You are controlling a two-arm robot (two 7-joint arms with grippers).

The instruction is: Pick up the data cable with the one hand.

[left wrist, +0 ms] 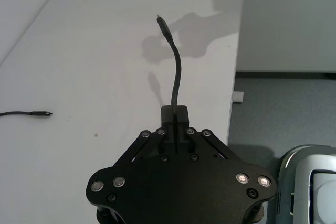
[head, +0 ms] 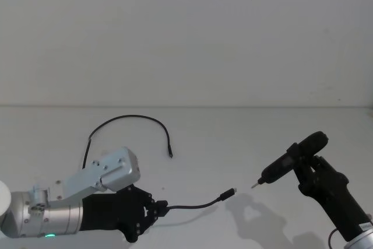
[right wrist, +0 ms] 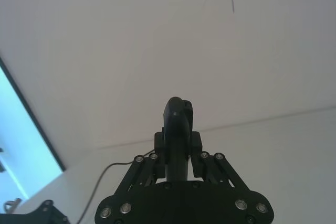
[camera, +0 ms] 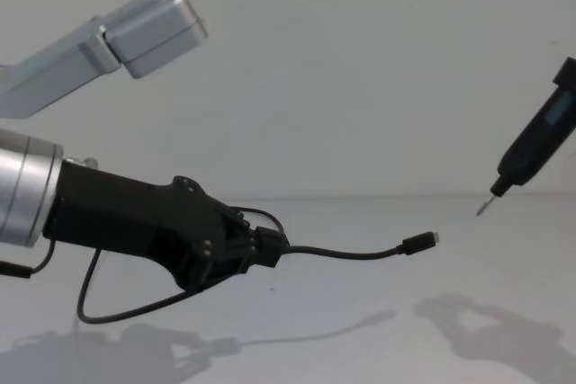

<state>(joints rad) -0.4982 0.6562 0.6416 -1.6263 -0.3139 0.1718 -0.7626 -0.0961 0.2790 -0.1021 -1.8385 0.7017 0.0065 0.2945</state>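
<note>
Head view, grasp: We found the left gripper (head: 161, 206) pinched shut on the data cable (head: 198, 205), a short way behind its metal-tipped plug (head: 231, 191).
Head view, remainder: The rest of the cord arched back over the white table (head: 245, 138), and its far plug (head: 170, 154) lay well apart from the jaws.
Head view, other arm: The right gripper (head: 308, 162) was clamped on a black pen-like tool (head: 285, 164). The tool's tip aimed at the metal-tipped plug, near it but not touching.
Left wrist view, axis: From the left gripper (left wrist: 176, 113) the data cable (left wrist: 177, 72) ran straight out along the gripper's own line, then bent slightly, plug leading.
Left wrist view, far end: The far plug (left wrist: 39, 113) lay flat on the table.
Right wrist view, hold: The right gripper (right wrist: 177, 145) had its fingers pressed on the body of the pen-like tool (right wrist: 177, 114).
Chest view, direction: The held stretch of data cable (camera: 351, 254) lay nearly level, its long axis running from our robot's left to its right, with the metal-tipped plug (camera: 419, 242) slightly raised.
Chest view, progress: A shadow on the table (camera: 468, 276) told us the held end hung clear, while a loop drooped behind the left gripper (camera: 272, 250).
Chest view, left to do: We judged the grasp made. The trailing loop and far plug had yet to be raised.
</note>
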